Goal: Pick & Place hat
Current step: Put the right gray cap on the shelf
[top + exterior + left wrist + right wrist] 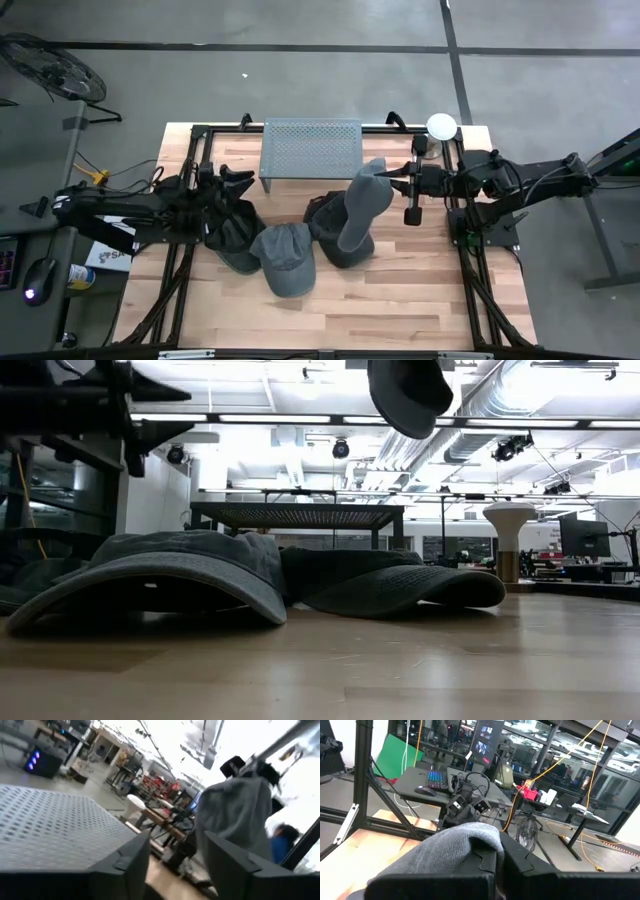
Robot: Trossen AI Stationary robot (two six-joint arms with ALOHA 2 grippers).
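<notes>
The table [400,300] is pale wood planking in a black frame, and the grey perforated rack [311,148] at its far edge serves here as the landmark. The left arm [120,210] reaches in from the table's left side, its gripper [237,178] just left of the rack's left leg with the fingers [125,865] parted and nothing between them, above a dark cap [232,240]. The right arm [520,185] comes in from the right side, and its gripper [385,175] sits just off the rack's right front corner, clamped on a grey hat [362,205] that hangs from it in the air, drooping toward the table; in the low view this hat [408,395] is well clear of the wood, and in the right wrist view its fabric [455,850] bunches between the dark fingers. In front of the rack three more caps lie on the table: a grey cap [284,255] nearest the front, the dark one to its left, and another dark one [325,225] under the hanging hat. A white lamp [441,126] stands just right of the rack.
</notes>
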